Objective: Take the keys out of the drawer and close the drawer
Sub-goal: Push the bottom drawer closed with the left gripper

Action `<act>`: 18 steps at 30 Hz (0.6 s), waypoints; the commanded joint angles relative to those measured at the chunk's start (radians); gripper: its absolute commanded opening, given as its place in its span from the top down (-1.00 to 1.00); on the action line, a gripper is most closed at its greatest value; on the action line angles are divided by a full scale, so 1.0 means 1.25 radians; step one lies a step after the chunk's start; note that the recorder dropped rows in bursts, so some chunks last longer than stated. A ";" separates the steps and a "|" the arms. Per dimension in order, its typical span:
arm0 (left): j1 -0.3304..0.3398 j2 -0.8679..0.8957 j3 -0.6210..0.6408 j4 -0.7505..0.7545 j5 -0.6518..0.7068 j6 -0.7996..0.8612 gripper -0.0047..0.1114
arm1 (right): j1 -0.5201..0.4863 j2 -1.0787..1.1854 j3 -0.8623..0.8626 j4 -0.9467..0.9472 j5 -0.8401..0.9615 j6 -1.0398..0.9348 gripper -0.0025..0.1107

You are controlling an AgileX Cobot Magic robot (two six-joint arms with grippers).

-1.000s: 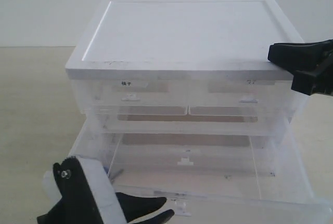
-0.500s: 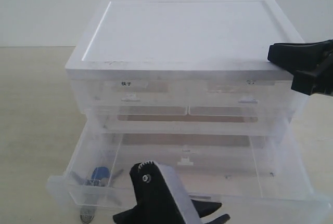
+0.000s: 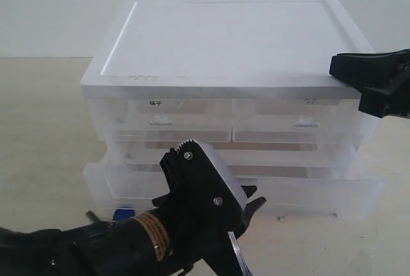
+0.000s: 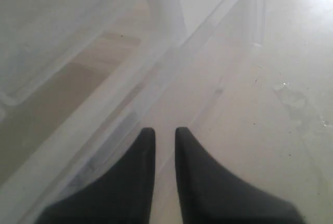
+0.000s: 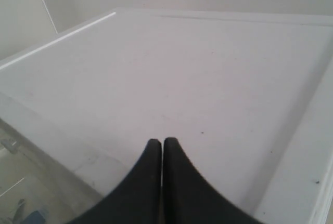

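From the exterior view, we see a clear plastic cabinet (image 3: 224, 39) with a white top standing on a pale counter (image 3: 45, 135). Under the top are two labelled half-width drawers (image 3: 160, 119), then a full-width one. The drawer (image 3: 307, 193) forms the lowest tier. Its long axis runs left to right and its front faces us. It is still partly open, the front standing well out from the tiers above. It is shallow and translucent, and we cannot make out anything inside any of the drawers.

The keys (image 3: 123, 213) lie outside on the counter, just before the drawer's left part. A blue tag shows. The left arm hides some of the rest, so we cannot tell which way they point.

The left tool (image 3: 252, 198) is at the drawer's front. The right tool (image 3: 339, 70) rests at the cabinet top's right edge.

In the left wrist view, the left tool's black tips stand a narrow slit apart and hold nothing, with blurred clear plastic beyond.

In the right wrist view, the right tool's tips press together, empty, over the white top.
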 commanded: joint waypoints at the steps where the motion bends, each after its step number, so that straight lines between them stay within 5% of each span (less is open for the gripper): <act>1: 0.036 0.004 -0.023 0.038 0.016 -0.026 0.69 | -0.001 0.000 0.006 -0.024 0.024 0.005 0.96; 10: 0.128 0.047 -0.071 0.064 0.008 -0.026 0.69 | -0.001 0.000 0.006 -0.027 0.024 0.005 0.96; 18: 0.128 0.047 -0.071 0.095 -0.006 -0.040 0.69 | -0.001 0.000 0.006 -0.027 0.024 0.005 0.96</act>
